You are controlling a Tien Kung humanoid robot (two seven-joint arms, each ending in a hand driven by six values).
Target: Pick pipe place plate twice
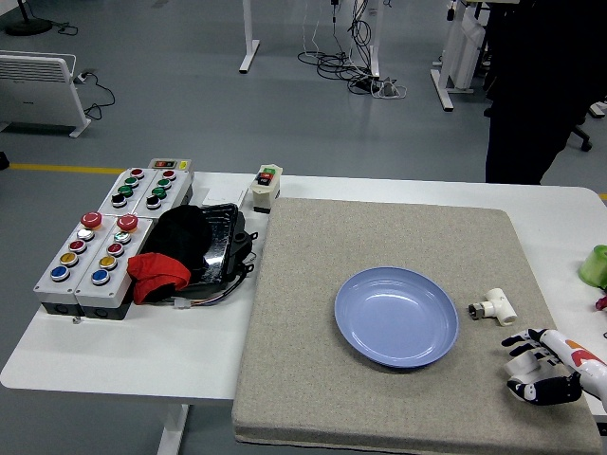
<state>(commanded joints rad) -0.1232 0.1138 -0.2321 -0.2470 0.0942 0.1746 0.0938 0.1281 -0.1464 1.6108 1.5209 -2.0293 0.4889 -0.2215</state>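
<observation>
One tee pipe (494, 307) beside plate (396, 316) | right hand (542, 370) curled over second pipe | path unobstructed

The white desk (142, 355) carries a large grey felt mat (398, 322) over its middle and right. On its left lie grey push-button control boxes (90, 261), a black tray (213, 248) and a small beige switch box (266, 187).

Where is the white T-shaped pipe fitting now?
The white pipe fitting lies on the grey mat, just right of the blue plate and beyond the right hand.
</observation>
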